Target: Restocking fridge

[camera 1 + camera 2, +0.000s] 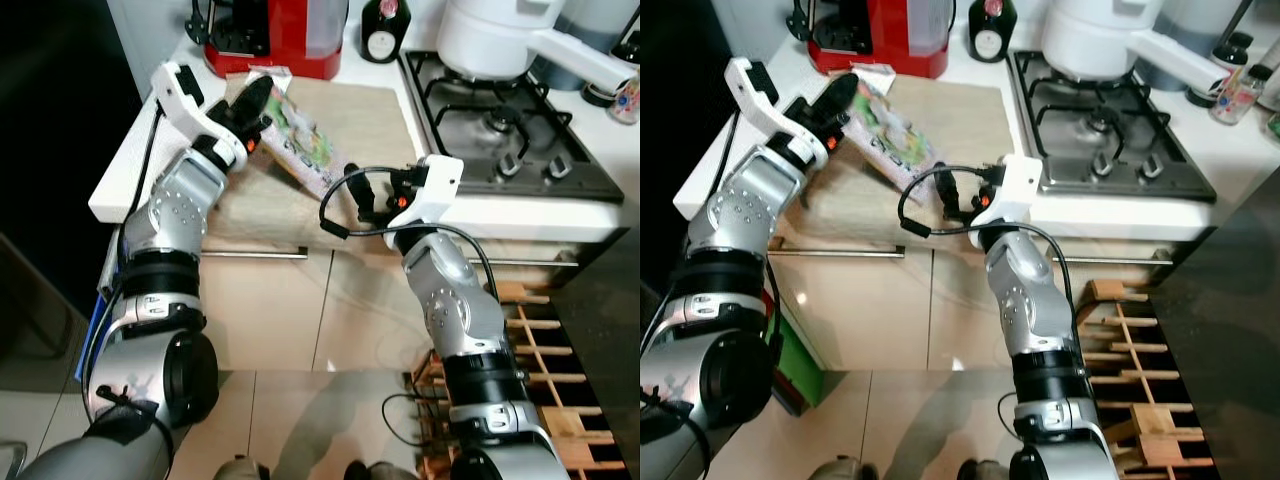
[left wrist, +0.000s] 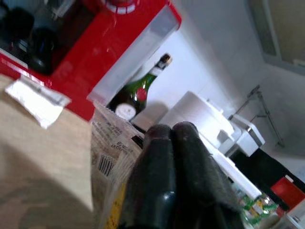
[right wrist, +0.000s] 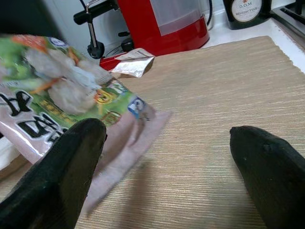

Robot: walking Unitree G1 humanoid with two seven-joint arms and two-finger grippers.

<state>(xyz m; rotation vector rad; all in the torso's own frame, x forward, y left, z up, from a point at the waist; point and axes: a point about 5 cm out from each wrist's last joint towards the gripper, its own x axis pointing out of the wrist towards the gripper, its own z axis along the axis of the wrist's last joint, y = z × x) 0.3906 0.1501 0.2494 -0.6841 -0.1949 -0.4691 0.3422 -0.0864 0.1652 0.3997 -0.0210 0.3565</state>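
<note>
Left eye view: food packet (image 1: 298, 140) lifted over tan mat (image 1: 370, 125) beside hob (image 1: 505, 130).

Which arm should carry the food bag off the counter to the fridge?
Left. The left gripper is already shut on the food bag's upper end, lifting it tilted off the mat. The right gripper is open near its lower end, not gripping.
</note>
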